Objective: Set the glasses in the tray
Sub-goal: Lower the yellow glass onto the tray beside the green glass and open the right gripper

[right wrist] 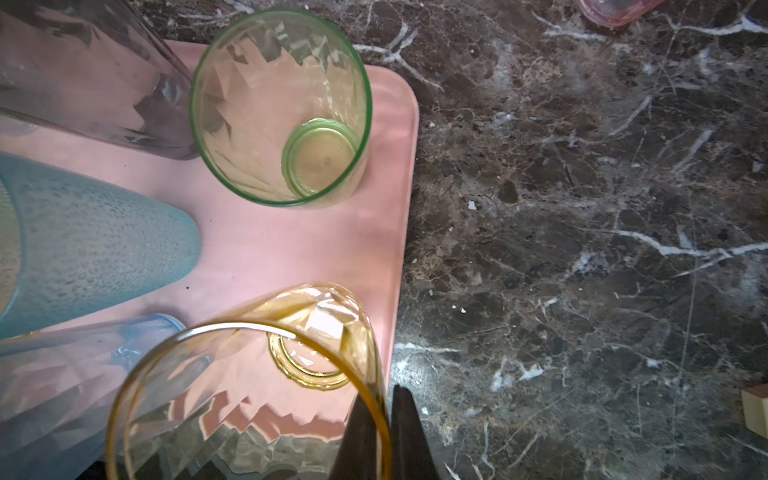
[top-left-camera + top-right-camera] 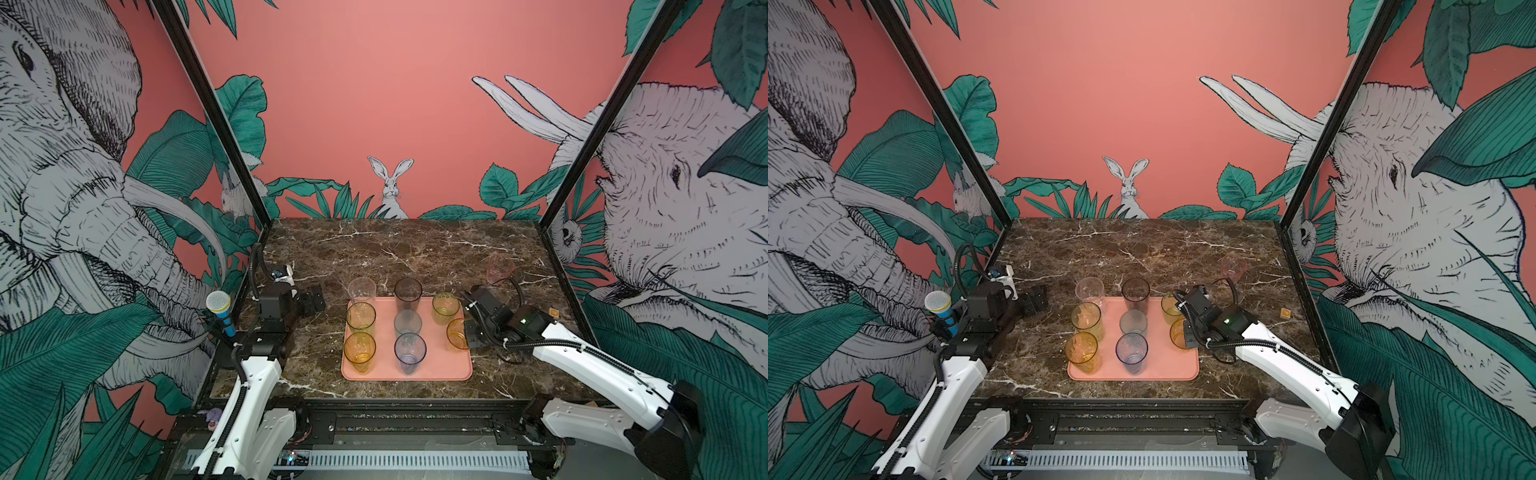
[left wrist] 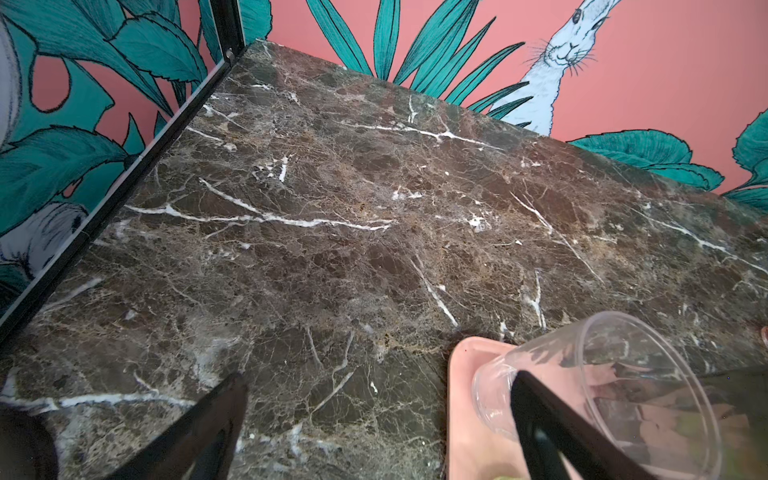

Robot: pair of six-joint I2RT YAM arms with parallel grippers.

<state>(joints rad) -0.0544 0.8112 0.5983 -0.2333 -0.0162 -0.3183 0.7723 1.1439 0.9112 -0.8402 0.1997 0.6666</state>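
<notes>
The right claw pinches the amber glass by its rim at the right edge of the tray; the left claw is spread. The pink glass stands upright on the table beyond the tray's far right corner, nearer the right arm.

Eight glasses on tray, pink glass apart

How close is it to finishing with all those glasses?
Seven glasses already stand on the tray. The right end effector is shut on an amber glass by its rim, at the tray's right edge: the eighth. One pink glass is left on the table, far right. The left end effector is open, empty.
</notes>
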